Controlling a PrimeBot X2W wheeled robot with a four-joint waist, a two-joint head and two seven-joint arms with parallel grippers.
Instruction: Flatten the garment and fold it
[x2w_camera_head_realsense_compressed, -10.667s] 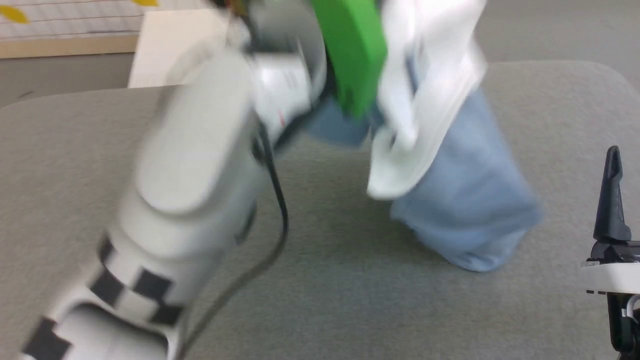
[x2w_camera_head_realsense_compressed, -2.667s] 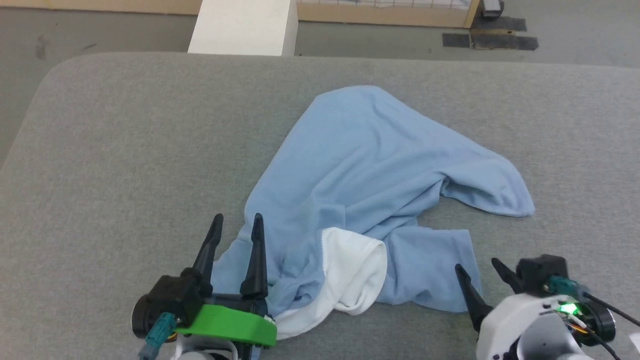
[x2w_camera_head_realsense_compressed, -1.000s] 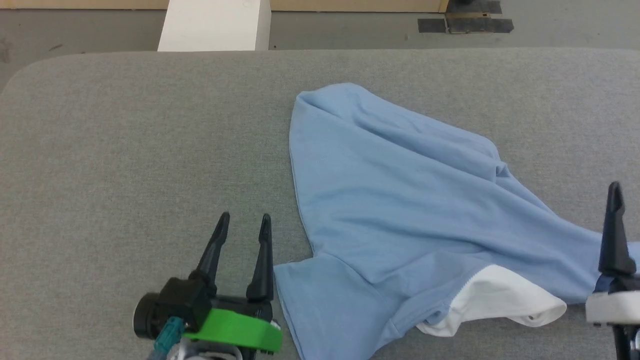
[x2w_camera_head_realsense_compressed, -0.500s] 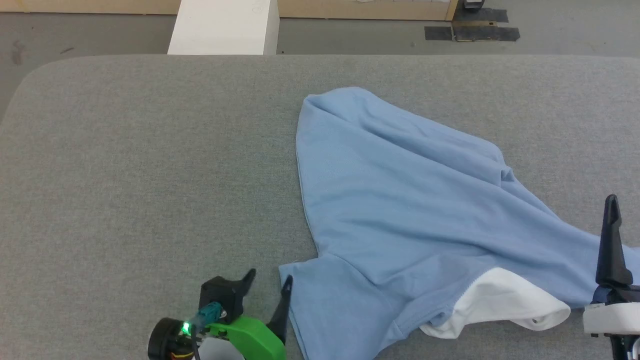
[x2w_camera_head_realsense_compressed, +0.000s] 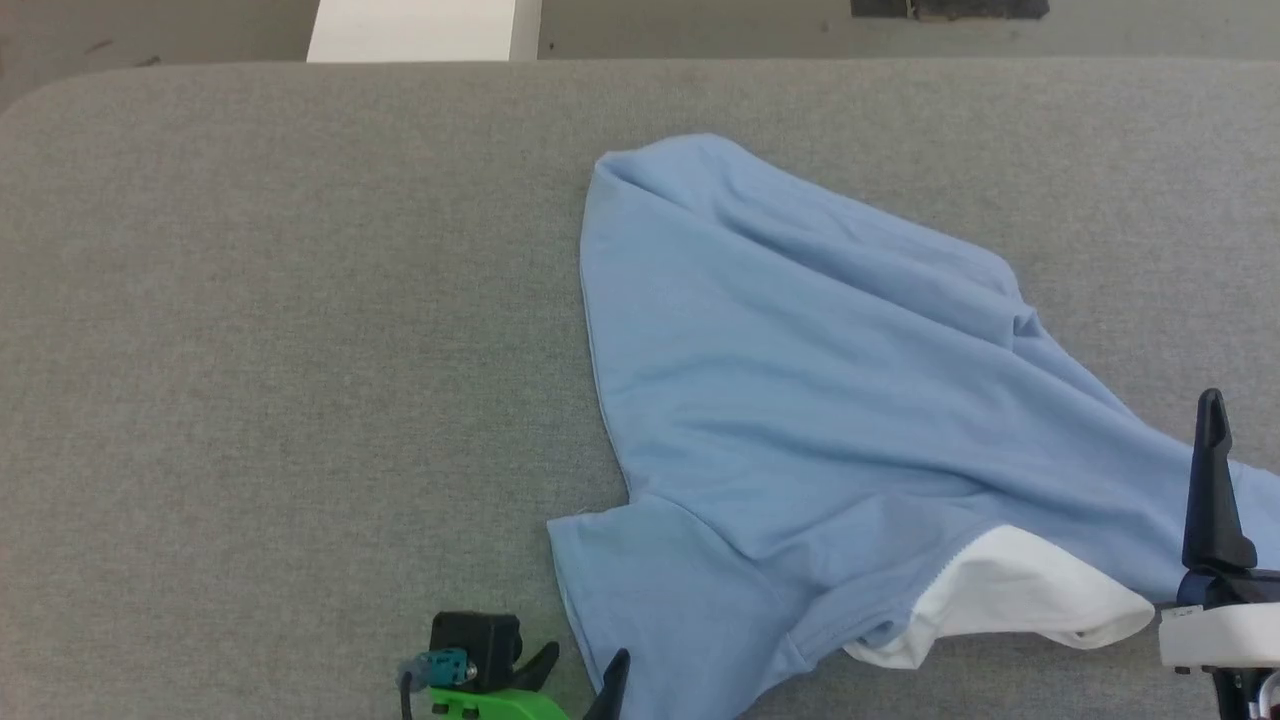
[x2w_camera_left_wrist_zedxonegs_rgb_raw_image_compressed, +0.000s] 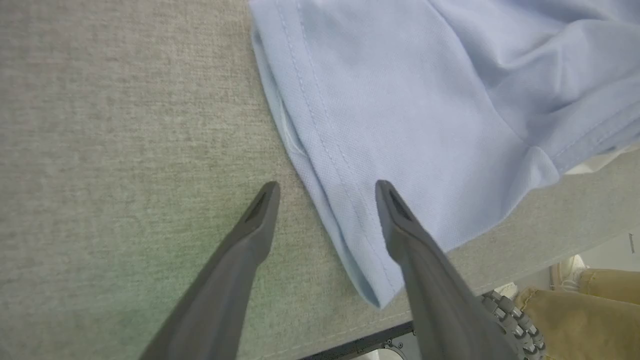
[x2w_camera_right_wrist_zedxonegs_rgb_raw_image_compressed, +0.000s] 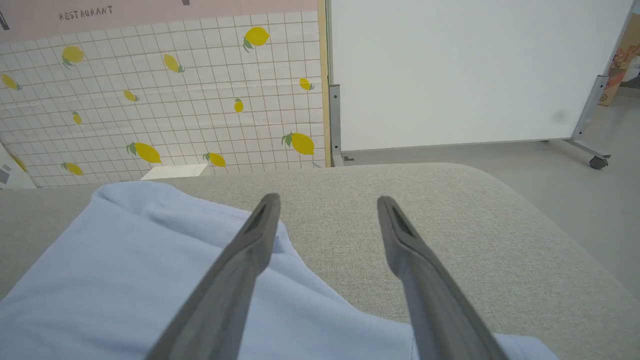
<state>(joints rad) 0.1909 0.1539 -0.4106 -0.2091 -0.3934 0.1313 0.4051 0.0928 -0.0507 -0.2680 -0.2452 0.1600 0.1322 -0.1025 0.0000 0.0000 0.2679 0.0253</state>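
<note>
Head view: the grey table (x2w_camera_head_realsense_compressed: 250, 350) is in front of me, with a white box (x2w_camera_head_realsense_compressed: 415, 28) on the floor behind it. My left gripper (x2w_camera_head_realsense_compressed: 583, 668) sits at the bottom edge, right by the shirt's sleeve (x2w_camera_head_realsense_compressed: 640, 580). The light blue shirt (x2w_camera_head_realsense_compressed: 800, 400) lies on the table, right of the middle. It is spread out but wrinkly. A white cloth (x2w_camera_head_realsense_compressed: 1020, 600) peeks out from under its near edge. My right gripper (x2w_camera_head_realsense_compressed: 1212, 480) stands at the right edge, over the shirt's right end.

Left wrist view: my left fingers (x2w_camera_left_wrist_zedxonegs_rgb_raw_image_compressed: 260, 210) are apart. One is over bare table and the other is over the sleeve, so the sleeve's stitched edge runs between them. I cannot tell if they touch it. Past the table edge are a person's tan trouser leg (x2w_camera_left_wrist_zedxonegs_rgb_raw_image_compressed: 590, 310) and a shoe (x2w_camera_left_wrist_zedxonegs_rgb_raw_image_compressed: 567, 265).

Right wrist view: my right fingers (x2w_camera_right_wrist_zedxonegs_rgb_raw_image_compressed: 260, 220) are apart too, holding nothing. The left one is over the shirt, the right one over bare table. Behind are a wall (x2w_camera_right_wrist_zedxonegs_rgb_raw_image_compressed: 150, 100) with lemons on it and a white board (x2w_camera_right_wrist_zedxonegs_rgb_raw_image_compressed: 475, 75).
</note>
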